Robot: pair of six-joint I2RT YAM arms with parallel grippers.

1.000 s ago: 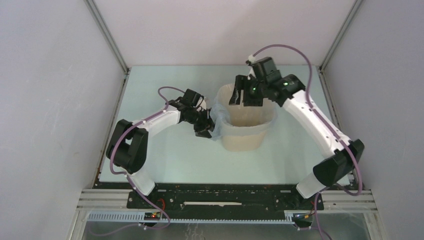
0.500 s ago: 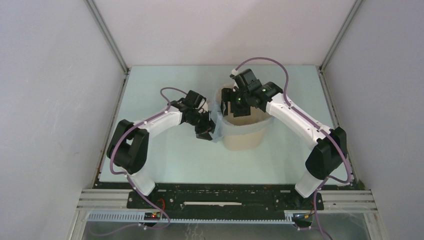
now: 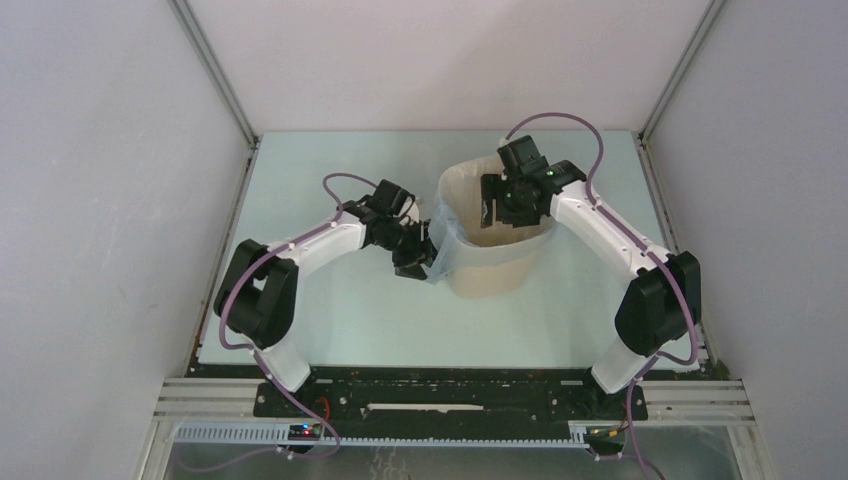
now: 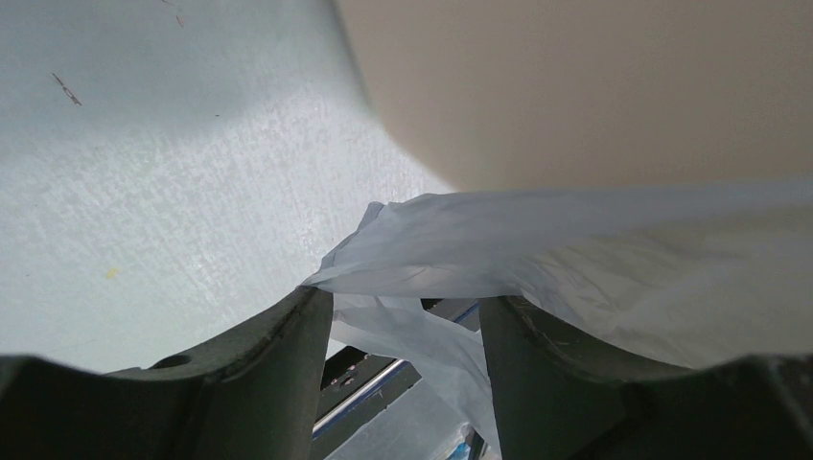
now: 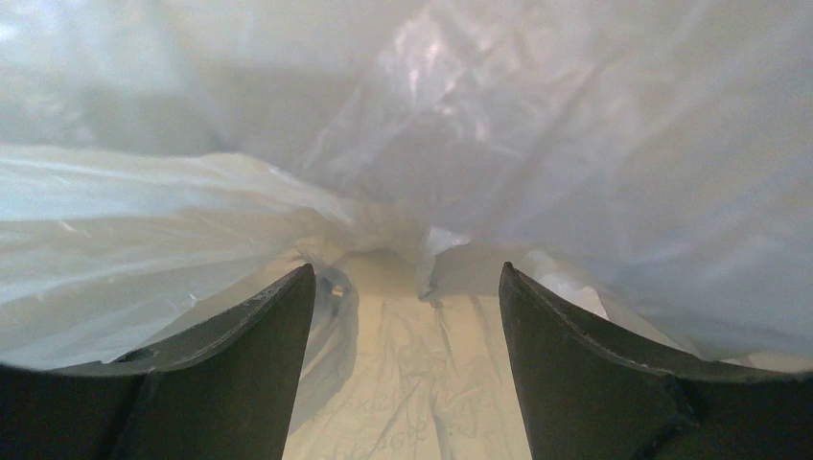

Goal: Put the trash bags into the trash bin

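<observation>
The cream-beige trash bin (image 3: 490, 280) stands mid-table with the pale-blue trash bag (image 3: 447, 240) lining it and folded over its rim. My left gripper (image 3: 420, 255) sits against the bin's left outer side. In the left wrist view the left gripper (image 4: 405, 299) has its jaws apart. Bag film (image 4: 575, 249) drapes over both fingertips below the bin wall (image 4: 575, 86), not pinched. My right gripper (image 3: 497, 205) reaches down into the bin's mouth. In its wrist view the right gripper (image 5: 406, 268) is open, with bag film (image 5: 575, 144) all around and the bin floor (image 5: 412, 383) showing through.
The pale green table (image 3: 330, 300) is boxed in by grey walls on the left, right and back. A black rail (image 3: 450, 400) with the arm bases runs along the near edge. Both arms crowd the bin from either side.
The right gripper swung left over the bin's mouth, then back right and lower inside it, opening slightly wider. The bin's far rim shifted a little. The left gripper barely moved.
</observation>
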